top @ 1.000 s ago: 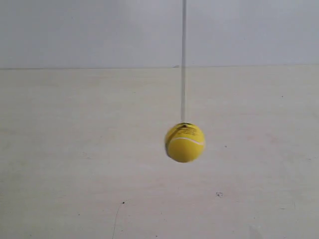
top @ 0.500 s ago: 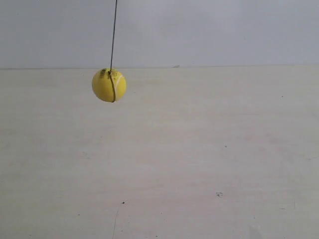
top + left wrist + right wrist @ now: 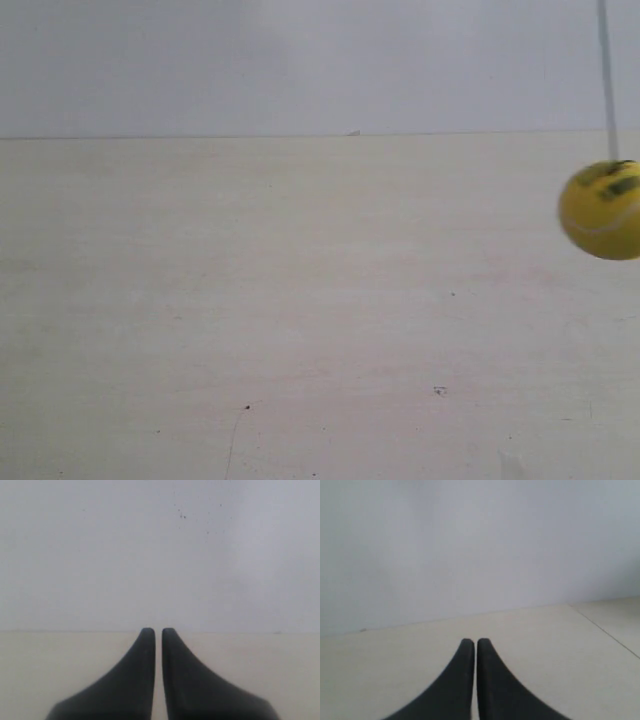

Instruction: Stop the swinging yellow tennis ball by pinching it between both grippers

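The yellow tennis ball (image 3: 601, 210) hangs on its thin string (image 3: 606, 80) at the far right edge of the exterior view, blurred by motion and partly cut off by the frame. Neither arm shows in the exterior view. In the left wrist view my left gripper (image 3: 158, 630) is shut, its two black tapered fingers nearly touching with nothing between them. My right gripper (image 3: 473, 641) is likewise shut and empty in the right wrist view. The ball appears in neither wrist view.
A pale tabletop (image 3: 300, 330) stretches under the ball, with a plain light wall (image 3: 300, 60) behind it. A seam or table edge (image 3: 610, 632) runs across the surface in the right wrist view.
The ball swung from the centre to the upper left, then across to the far right edge of the exterior view.
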`<act>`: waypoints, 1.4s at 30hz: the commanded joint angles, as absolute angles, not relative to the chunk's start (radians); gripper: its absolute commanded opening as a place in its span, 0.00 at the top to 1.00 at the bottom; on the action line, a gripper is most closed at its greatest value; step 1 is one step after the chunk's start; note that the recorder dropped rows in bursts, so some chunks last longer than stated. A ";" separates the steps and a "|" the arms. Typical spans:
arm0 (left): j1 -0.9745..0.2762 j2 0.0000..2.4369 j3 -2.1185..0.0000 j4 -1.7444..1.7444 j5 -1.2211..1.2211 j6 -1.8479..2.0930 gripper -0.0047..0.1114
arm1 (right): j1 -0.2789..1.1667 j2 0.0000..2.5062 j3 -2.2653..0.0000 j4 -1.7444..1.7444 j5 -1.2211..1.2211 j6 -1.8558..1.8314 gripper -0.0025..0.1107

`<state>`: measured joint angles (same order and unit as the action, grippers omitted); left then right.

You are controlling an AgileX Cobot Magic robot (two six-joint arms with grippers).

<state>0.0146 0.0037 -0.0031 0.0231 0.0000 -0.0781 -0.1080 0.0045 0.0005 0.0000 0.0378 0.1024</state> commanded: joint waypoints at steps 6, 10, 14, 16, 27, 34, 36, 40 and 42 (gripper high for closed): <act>0.014 0.000 0.000 0.014 -0.163 -0.127 0.92 | -0.109 0.000 0.000 -0.009 -0.195 0.217 0.98; 0.014 0.000 -0.022 0.016 -0.209 -0.127 0.92 | -0.109 0.000 -0.018 -0.009 -0.234 0.219 0.98; 0.014 0.067 -0.057 0.020 -0.284 -0.146 0.92 | -0.109 0.013 -0.050 -0.009 -0.324 0.223 0.98; 0.014 0.132 -0.083 0.025 -0.338 -0.164 0.92 | -0.109 0.059 -0.071 -0.009 -0.380 0.231 0.98; 0.014 0.613 -0.415 0.594 -0.370 -0.574 0.92 | -0.109 0.578 -0.396 -0.073 -0.314 0.233 0.98; 0.014 0.877 -0.608 1.048 -0.368 -0.925 0.92 | -0.109 0.882 -0.478 -0.174 -0.257 0.199 0.98; 0.014 0.949 -0.652 1.198 -0.391 -1.046 0.92 | -0.109 0.956 -0.478 -0.175 -0.257 0.163 0.98; 0.038 1.065 -0.719 1.438 -0.521 -1.227 0.92 | -0.109 1.056 -0.478 -0.203 -0.264 0.122 0.98; 0.064 1.126 -0.749 1.537 -0.613 -1.280 0.92 | -0.109 1.091 -0.478 -0.249 -0.275 0.121 0.98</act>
